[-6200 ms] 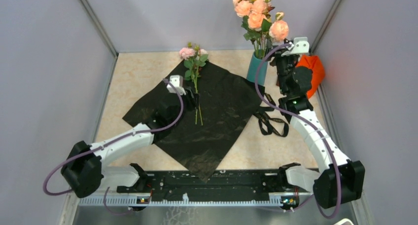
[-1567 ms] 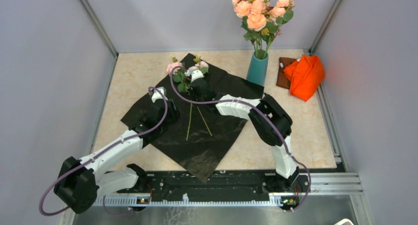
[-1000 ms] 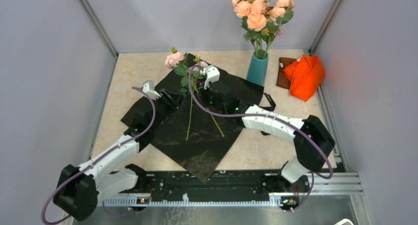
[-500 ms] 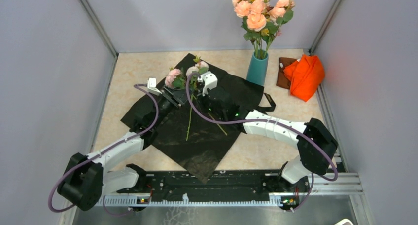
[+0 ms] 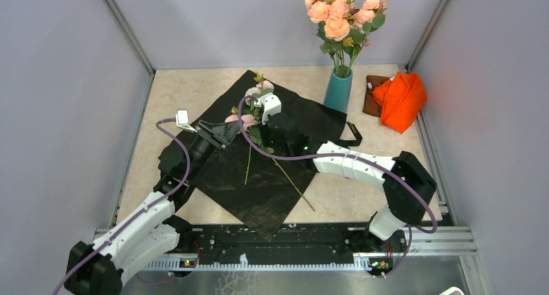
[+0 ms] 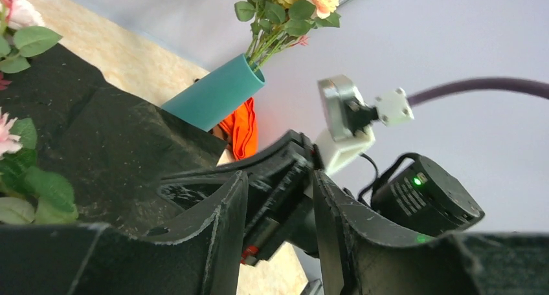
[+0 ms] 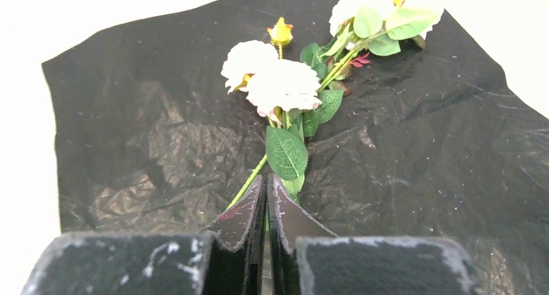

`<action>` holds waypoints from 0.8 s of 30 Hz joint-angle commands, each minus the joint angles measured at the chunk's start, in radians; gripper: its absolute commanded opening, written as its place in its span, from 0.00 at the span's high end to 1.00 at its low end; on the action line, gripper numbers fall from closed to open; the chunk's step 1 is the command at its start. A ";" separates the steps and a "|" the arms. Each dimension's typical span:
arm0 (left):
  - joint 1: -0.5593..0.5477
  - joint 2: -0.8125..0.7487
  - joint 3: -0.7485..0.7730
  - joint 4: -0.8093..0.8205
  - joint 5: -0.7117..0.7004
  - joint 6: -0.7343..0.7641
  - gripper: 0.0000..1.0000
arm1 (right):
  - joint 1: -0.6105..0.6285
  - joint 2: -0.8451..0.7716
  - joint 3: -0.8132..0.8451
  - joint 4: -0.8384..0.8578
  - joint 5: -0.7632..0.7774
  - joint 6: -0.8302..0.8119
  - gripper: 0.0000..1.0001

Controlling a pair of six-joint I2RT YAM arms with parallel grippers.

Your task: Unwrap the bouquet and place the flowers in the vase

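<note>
The right gripper [image 7: 267, 178] is clamped on one flower stem [image 7: 249, 177]; the left gripper [image 6: 280, 178] stands half-open, holding nothing. Lift the stem clear before swinging to the vase [image 5: 338, 91] on its right.

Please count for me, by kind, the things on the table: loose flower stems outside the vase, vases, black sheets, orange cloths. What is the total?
Loose flower stems: 2
Vase: 1
Black sheet: 1
Orange cloth: 1
Total: 5
</note>
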 commanded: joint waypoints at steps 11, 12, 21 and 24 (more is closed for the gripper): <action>0.003 -0.311 0.048 -0.580 -0.240 0.207 0.49 | -0.096 0.371 0.574 -0.602 -0.065 -0.026 0.58; 0.003 -0.343 0.044 -0.618 -0.274 0.219 0.49 | -0.105 0.377 0.596 -0.636 -0.078 -0.030 0.57; 0.004 -0.463 0.057 -0.739 -0.372 0.281 0.48 | -0.131 0.466 0.692 -0.830 -0.203 -0.063 0.49; 0.005 -0.444 0.069 -0.751 -0.366 0.288 0.48 | -0.129 0.455 0.627 -0.803 -0.245 -0.056 0.49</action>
